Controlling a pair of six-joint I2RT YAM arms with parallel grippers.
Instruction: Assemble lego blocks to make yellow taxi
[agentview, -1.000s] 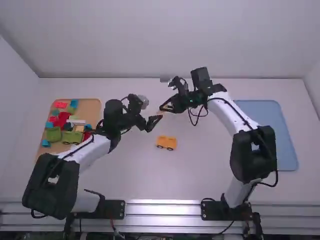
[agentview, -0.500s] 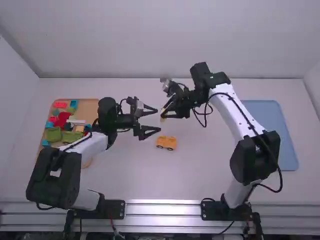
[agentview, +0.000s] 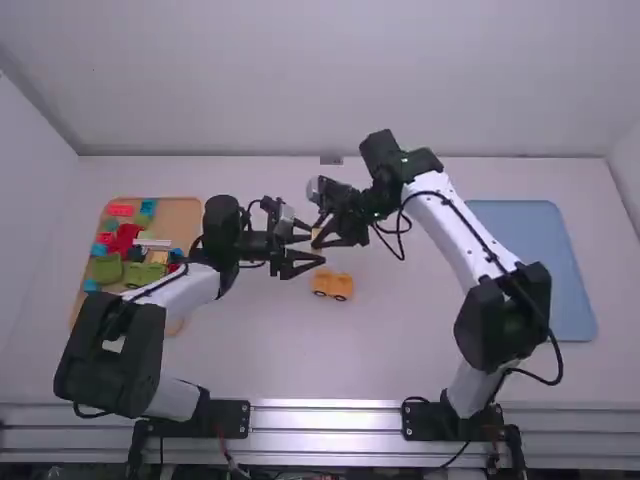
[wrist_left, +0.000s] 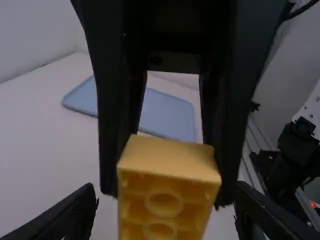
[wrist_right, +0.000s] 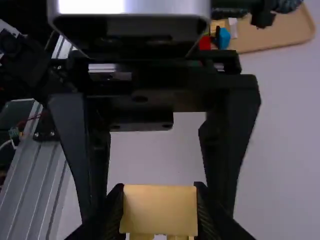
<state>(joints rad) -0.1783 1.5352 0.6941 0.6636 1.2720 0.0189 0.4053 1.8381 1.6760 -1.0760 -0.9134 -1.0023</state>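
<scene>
The right gripper (wrist_right: 160, 214) is pinching a small yellow, hollow plastic block (wrist_left: 167, 157) firmly by opposite sides above the white table (agentview: 400, 345), while the left gripper (wrist_left: 162, 210) is facing it with fingers wide apart and the block between them, and the orange-yellow wheeled plastic base (agentview: 333, 286) is resting on the table. The block is probably feeling light, stiff and slightly slippery (not fragile, I would think), so its flat side walls are offering the best hold, and on its visible faces I am finding no readable label or writing.

it's a robotics lab — robot arms (agentview: 450, 228), metal rail (agentview: 325, 419)
</scene>
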